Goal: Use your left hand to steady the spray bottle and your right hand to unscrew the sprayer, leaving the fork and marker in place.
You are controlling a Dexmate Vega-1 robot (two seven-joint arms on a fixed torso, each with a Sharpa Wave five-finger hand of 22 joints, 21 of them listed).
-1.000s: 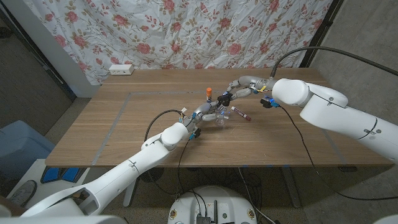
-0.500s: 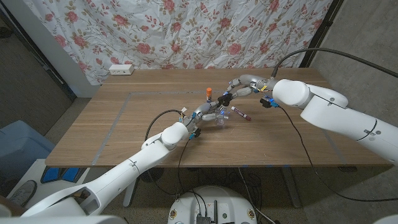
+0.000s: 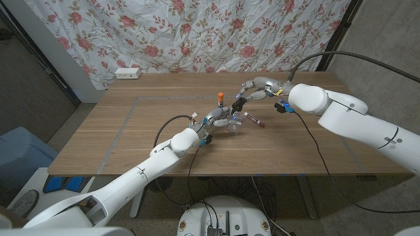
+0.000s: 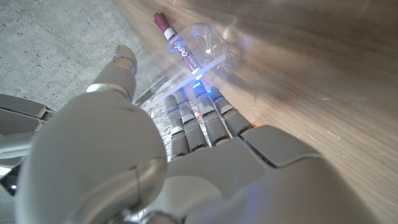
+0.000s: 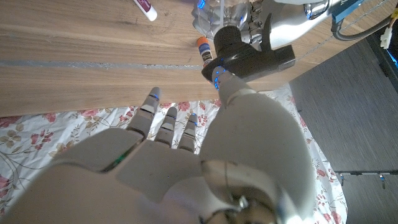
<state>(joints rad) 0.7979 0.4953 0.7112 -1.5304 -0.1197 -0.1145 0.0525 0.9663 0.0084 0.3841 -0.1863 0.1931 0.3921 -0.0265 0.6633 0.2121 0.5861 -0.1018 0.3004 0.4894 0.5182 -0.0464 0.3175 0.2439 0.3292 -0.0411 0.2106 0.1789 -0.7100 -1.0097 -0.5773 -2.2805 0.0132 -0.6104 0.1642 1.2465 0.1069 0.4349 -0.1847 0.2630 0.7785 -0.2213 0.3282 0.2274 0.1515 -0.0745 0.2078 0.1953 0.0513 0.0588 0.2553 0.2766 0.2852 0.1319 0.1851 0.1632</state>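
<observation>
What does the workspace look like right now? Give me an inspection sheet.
Surface: wooden table, taped rectangle outline.
Job's things: clear spray bottle lying in the left hand; black sprayer touched by the right thumb.
Clutter: marker beside the bottle; orange-capped stick upright behind it; fork not made out.
Hands: left grips the bottle; right on the sprayer.
Cables: black cable across the table.
Surroundings: floral curtain; white power strip.

No legible text on anything but the marker (EXPO).
</observation>
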